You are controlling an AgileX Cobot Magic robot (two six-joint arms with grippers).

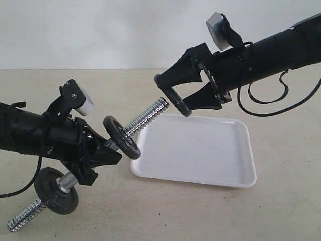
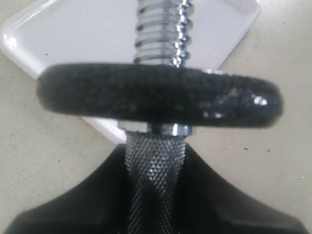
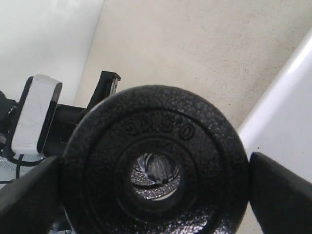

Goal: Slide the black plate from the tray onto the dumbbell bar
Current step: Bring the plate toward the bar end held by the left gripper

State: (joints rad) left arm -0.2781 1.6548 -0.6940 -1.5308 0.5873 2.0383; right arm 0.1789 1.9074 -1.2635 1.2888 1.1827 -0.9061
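My left gripper (image 1: 111, 150) is shut on the knurled middle of the dumbbell bar (image 1: 145, 116), which slopes up from lower left toward the tray (image 1: 200, 150). In the left wrist view the left gripper (image 2: 155, 195) clamps the dumbbell bar (image 2: 154, 156) just below a black disc (image 2: 161, 95) threaded on it. My right gripper (image 1: 175, 98) is shut on the rim of the black plate (image 1: 176, 103), held on edge in the air just off the bar's upper threaded end. In the right wrist view the bar's tip (image 3: 158, 170) shows through the black plate's (image 3: 156, 117) centre hole.
Two black discs sit on the bar: one (image 1: 122, 137) above the left gripper, another with a silver nut (image 1: 56, 190) below it. The bar's lower threaded end (image 1: 22, 220) lies near the beige tabletop. The white tray holds nothing.
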